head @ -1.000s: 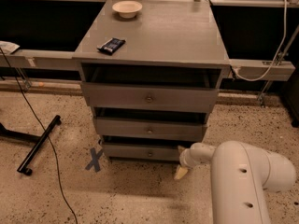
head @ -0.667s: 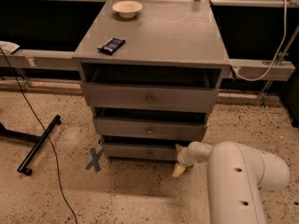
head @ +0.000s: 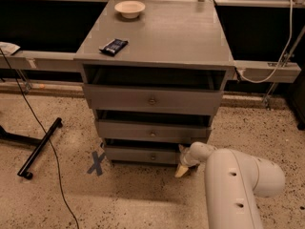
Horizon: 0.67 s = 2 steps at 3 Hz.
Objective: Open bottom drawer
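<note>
A grey wooden cabinet [head: 157,37] holds three drawers, stacked. The bottom drawer [head: 140,155] has the narrowest front, low near the floor, with a small round knob [head: 152,156] at its centre. It stands slightly out, with a dark gap above it. My white arm [head: 238,185] reaches in from the lower right. My gripper [head: 183,168] is low at the drawer's right end, near the floor, to the right of the knob. Its pale fingertip [head: 180,171] points down.
The top drawer [head: 152,99] and middle drawer [head: 152,130] also stand partly out. A bowl [head: 129,8] and a dark packet [head: 113,46] lie on the cabinet top. A blue X [head: 96,162] marks the floor. A black stand leg [head: 40,147] and cable [head: 33,123] lie left.
My arm and gripper have shifted slightly left, closer to the bottom drawer's right end. The drawers look unchanged.
</note>
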### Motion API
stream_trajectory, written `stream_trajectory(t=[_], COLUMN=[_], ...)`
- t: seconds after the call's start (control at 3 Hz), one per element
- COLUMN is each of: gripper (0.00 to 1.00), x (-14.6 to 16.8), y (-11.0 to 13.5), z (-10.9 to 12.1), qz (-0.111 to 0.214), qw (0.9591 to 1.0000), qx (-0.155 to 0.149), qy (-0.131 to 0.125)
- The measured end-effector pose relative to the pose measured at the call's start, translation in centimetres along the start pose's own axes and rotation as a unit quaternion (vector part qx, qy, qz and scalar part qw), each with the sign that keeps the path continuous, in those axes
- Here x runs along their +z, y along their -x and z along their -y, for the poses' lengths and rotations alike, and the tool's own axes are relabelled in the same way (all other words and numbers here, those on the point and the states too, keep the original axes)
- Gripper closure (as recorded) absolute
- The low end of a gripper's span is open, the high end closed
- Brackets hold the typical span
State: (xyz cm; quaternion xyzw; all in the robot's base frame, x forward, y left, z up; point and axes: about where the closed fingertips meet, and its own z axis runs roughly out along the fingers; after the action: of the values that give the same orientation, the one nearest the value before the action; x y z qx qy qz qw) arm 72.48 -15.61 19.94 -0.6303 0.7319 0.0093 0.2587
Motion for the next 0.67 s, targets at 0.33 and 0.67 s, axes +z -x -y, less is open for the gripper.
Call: stream_trajectory(t=[0.33, 0.67], gripper=[0.0, 0.0], x=[0.7, 1.6], y=[-0.4, -1.4], z=[0.7, 0.9], qz=[-0.001, -0.009], qw=[1.0, 0.9999], qx=[0.002, 0.01], qy=[-0.001, 0.008])
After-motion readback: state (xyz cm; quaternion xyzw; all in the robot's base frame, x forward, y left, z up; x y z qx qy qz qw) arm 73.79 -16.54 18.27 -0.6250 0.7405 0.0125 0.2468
